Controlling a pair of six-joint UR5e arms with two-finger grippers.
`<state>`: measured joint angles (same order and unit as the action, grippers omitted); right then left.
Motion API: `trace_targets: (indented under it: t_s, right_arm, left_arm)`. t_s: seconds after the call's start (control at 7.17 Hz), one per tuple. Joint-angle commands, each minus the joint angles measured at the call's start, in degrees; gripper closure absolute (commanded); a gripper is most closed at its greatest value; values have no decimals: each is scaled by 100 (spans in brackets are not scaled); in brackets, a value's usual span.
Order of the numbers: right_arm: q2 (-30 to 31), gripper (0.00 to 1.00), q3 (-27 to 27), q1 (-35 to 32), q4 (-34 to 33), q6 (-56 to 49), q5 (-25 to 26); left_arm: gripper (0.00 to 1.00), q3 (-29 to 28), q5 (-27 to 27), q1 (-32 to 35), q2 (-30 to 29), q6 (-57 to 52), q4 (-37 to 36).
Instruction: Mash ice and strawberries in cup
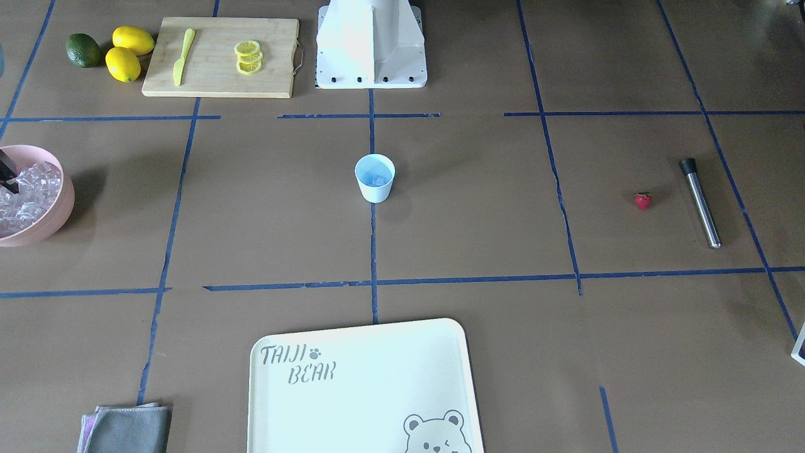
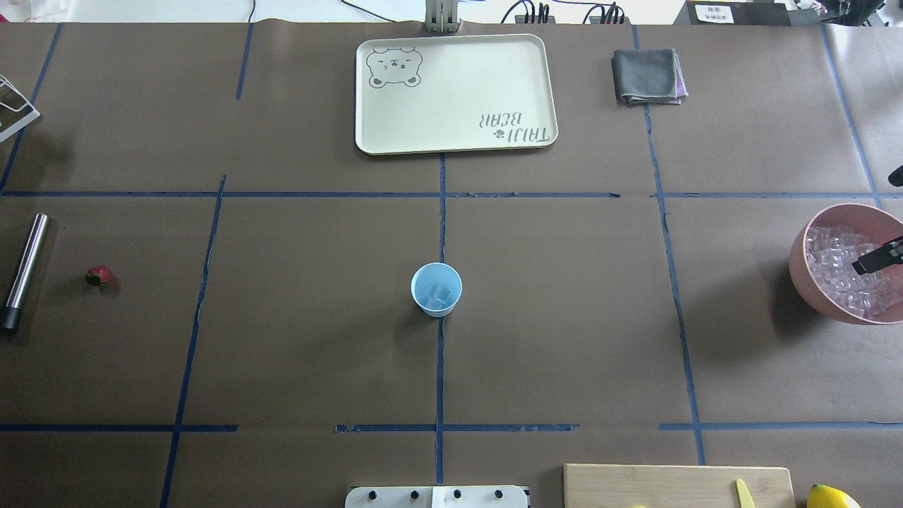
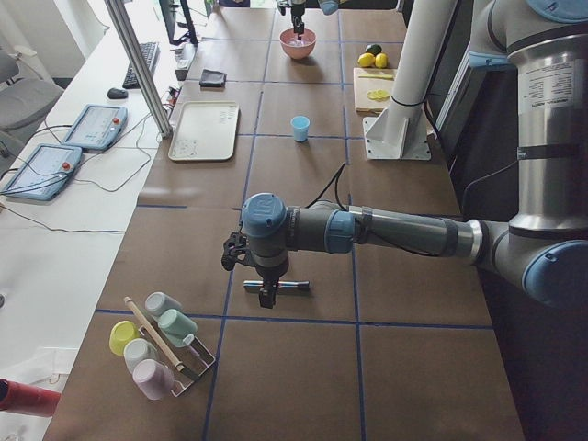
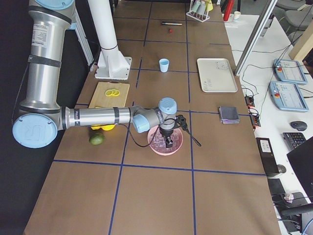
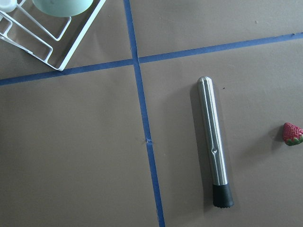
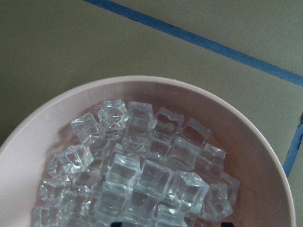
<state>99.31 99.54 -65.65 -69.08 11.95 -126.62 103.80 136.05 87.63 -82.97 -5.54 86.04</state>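
Far out on the left the steel muddler (image 2: 25, 271) lies flat on the table, and the strawberry (image 2: 98, 275) sits just beside it, not touching. That berry looks soft and light and would likely bruise, so I would pinch it gently across its fat middle, not at the green top. The muddler is a stiff, smooth bar that may well roll, so its mid-shaft looks like the surest hold.

At the table's centre the cup (image 2: 437, 289) stands upright with a few ice cubes (image 2: 441, 295) already in the bottom. It is thin, handleless plastic, probably light enough to tip or skid under a hard press, so it may want steadying by its wall.

On the right, the pink bowl (image 2: 801, 261) holds a loose heap of more ice. Those cubes are hard, glassy and probably slick, so I would squeeze one on two flat opposite faces and expect its neighbours to shift.

The left arm reaches long across its end of the table, wrist turned down, the left gripper (image 3: 265, 299) hanging well above the muddler. I cannot tell how its jaws stand.

The right arm also stretches out level, and the right gripper (image 2: 864, 262) points down into the bowl just above the heap. Its jaws look parted, with nothing between them.
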Motion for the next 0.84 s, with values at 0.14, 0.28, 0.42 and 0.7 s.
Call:
trace_targets:
  t_s: [0.14, 0.28, 0.42, 0.7]
  right_arm:
    - [45, 30, -40, 0, 0, 0, -20]
    - [45, 30, -48, 0, -9, 0, -20]
    - [45, 31, -57, 0, -9, 0, -20]
    - [19, 42, -40, 8, 0, 9, -55]
  left_arm:
    - [0, 9, 0, 0, 0, 0, 1]
    - [0, 9, 0, 0, 0, 0, 1]
    - [0, 9, 0, 0, 0, 0, 1]
    - [0, 9, 0, 0, 0, 0, 1]
